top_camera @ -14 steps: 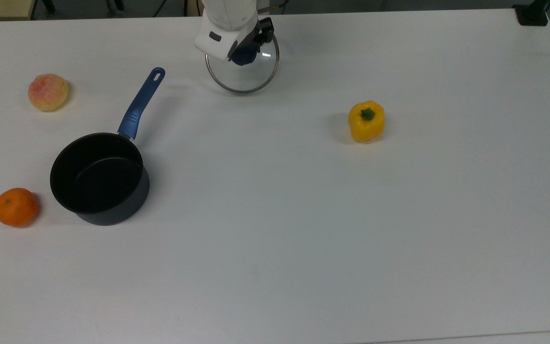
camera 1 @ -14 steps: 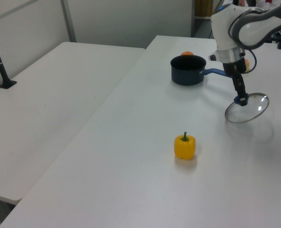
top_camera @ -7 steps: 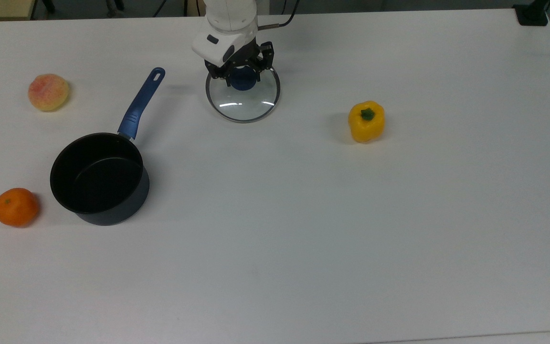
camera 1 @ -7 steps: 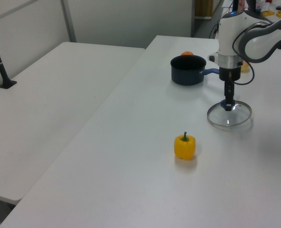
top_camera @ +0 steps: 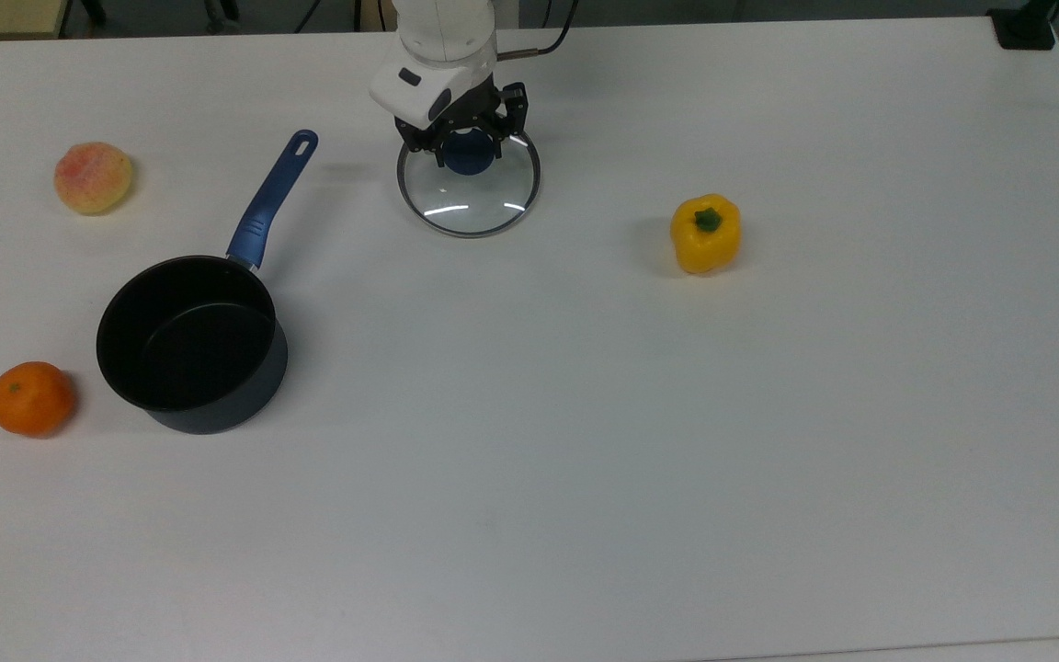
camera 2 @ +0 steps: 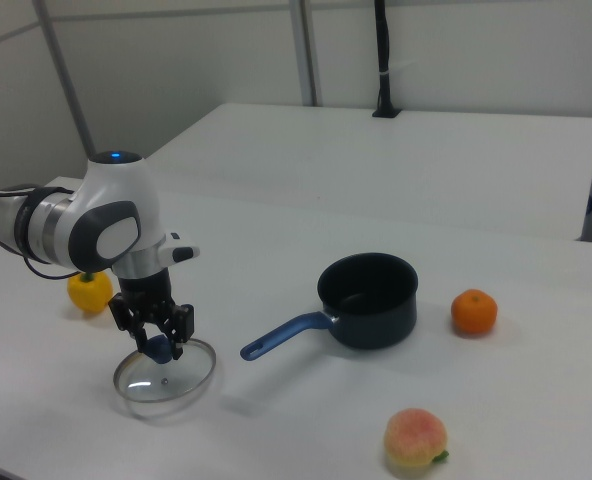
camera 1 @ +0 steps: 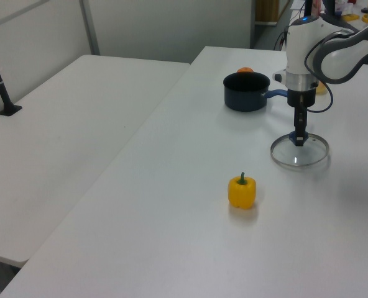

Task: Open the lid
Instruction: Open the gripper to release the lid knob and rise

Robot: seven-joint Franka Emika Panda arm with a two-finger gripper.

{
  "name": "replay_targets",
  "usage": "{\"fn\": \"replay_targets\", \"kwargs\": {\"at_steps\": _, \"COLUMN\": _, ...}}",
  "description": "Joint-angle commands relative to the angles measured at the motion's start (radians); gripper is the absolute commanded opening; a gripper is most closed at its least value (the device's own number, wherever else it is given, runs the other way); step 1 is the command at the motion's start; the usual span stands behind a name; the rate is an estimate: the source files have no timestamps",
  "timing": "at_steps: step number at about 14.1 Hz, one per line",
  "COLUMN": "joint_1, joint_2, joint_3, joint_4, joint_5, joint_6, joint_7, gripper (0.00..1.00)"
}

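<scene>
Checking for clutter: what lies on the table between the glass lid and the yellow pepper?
Nothing: in the top view, bare white table separates the lid from the pepper.

White table [camera 1: 171, 205] runs away from me, a second white table [camera 1: 59, 124] beside it on the left view's left. Glass lid [camera 1: 299, 151] is held slightly tilted, right down at the table; gripper [camera 1: 300, 138] points straight down at its blue knob [camera 1: 295, 138], white arm [camera 1: 321, 43] arching above. Yellow bell pepper [camera 1: 242, 191] stands nearer, apart from the lid. Black saucepan [camera 1: 246, 91] sits farther back, blue handle [camera 1: 277, 94] pointing toward the arm; an orange [camera 1: 245, 70] peeks from behind it.
</scene>
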Motion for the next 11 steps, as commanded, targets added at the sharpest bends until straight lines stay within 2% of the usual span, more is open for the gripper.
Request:
{"fn": "replay_targets", "kwargs": {"at_steps": 1, "joint_1": -0.003, "joint_2": -0.014, "joint_3": 0.012, "joint_4": -0.02, "joint_5": -0.013, "joint_6": 0.016, "joint_7": 0.041, "gripper": 0.72}}
{"fn": "replay_targets", "kwargs": {"at_steps": 7, "joint_1": -0.003, "joint_2": -0.017, "joint_3": 0.012, "joint_4": 0.017, "joint_5": -0.013, "joint_6": -0.058, "joint_7": 0.043, "gripper": 0.98}}
{"fn": "replay_targets", "kwargs": {"at_steps": 11, "joint_1": -0.015, "joint_2": -0.028, "joint_3": 0.012, "joint_4": 0.188, "joint_5": -0.003, "joint_6": -0.263, "joint_7": 0.08, "gripper": 1.0}}
